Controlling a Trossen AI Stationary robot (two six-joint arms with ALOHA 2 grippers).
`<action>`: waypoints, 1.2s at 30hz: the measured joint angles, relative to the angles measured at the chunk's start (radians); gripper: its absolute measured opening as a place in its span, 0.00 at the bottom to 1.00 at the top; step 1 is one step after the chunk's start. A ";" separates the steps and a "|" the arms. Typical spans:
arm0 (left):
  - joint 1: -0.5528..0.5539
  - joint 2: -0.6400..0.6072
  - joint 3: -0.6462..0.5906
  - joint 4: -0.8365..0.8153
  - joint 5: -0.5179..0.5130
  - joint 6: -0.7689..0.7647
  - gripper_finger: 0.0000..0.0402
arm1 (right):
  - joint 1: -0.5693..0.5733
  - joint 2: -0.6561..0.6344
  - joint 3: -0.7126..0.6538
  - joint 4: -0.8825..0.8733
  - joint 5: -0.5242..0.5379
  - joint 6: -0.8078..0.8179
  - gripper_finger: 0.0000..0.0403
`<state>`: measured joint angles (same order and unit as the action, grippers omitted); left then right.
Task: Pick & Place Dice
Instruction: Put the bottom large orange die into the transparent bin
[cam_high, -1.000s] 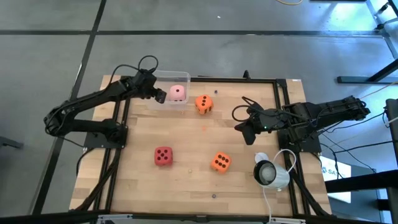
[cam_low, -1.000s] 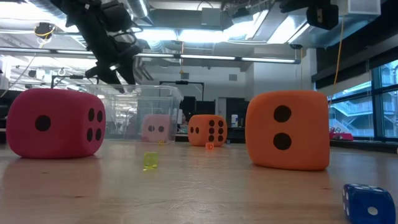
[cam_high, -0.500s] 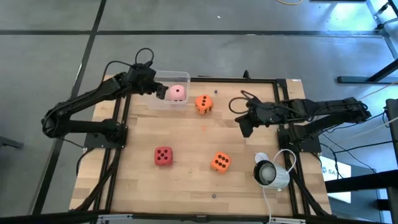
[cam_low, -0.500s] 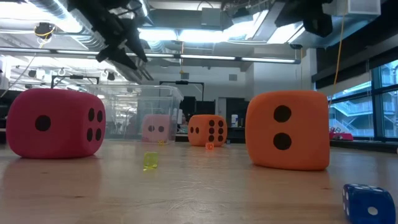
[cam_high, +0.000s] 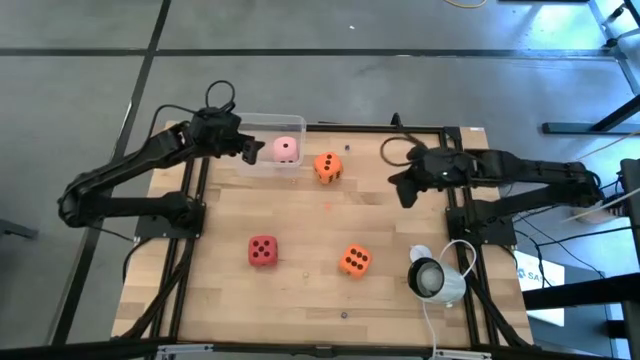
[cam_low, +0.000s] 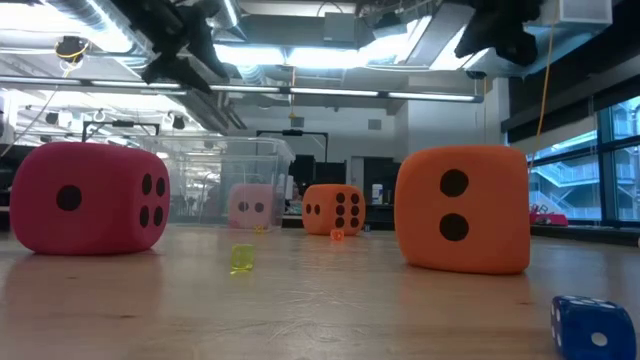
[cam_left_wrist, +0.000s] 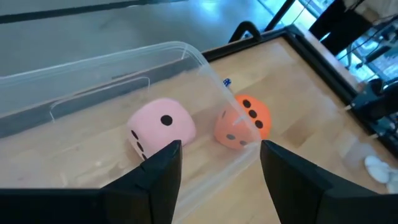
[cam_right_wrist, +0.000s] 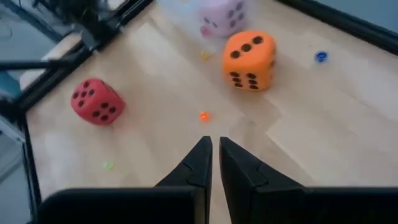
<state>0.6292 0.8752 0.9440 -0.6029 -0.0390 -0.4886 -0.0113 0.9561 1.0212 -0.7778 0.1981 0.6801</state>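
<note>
The pale pink die (cam_high: 286, 150) rests on the floor of a clear plastic bin (cam_high: 262, 128) at the table's far edge; the left wrist view shows it too (cam_left_wrist: 161, 127). One orange die (cam_high: 327, 166) stands just right of the bin. The red die (cam_high: 263, 251) and the other orange die (cam_high: 354, 261) sit on the bare wood nearer the front. My left gripper (cam_left_wrist: 221, 168) hangs open above the bin's left end (cam_high: 248, 150), holding nothing. Raised over the table's right side, my right gripper (cam_right_wrist: 211, 155) is shut and empty (cam_high: 403, 190).
A white round device (cam_high: 435, 278) with a cable lies at the front right. Black frame rails (cam_high: 455, 170) run along both sides. A tiny blue die (cam_low: 593, 328), a yellow-green bit (cam_low: 241, 260) and an orange bead (cam_right_wrist: 204, 116) lie on the wood.
My left gripper has risen and drawn back from the bin toward the table's left far corner, staying open. My right gripper, still shut, has swung toward the far edge and the right side. The dice have not moved.
</note>
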 joint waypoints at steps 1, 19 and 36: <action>-0.004 -0.006 0.000 0.000 -0.003 -0.005 0.52 | -0.007 -0.033 -0.033 0.025 -0.002 0.013 0.08; -0.068 -0.019 0.000 0.001 -0.049 -0.077 0.52 | -0.175 -0.287 -0.681 0.873 -0.208 0.107 0.08; -0.068 -0.019 0.000 0.009 -0.064 -0.126 0.52 | -0.547 0.274 -0.534 1.092 -0.423 -0.143 0.08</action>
<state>0.5613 0.8562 0.9436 -0.5938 -0.1032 -0.6144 -0.5581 1.2300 0.4870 0.3141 -0.2252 0.5368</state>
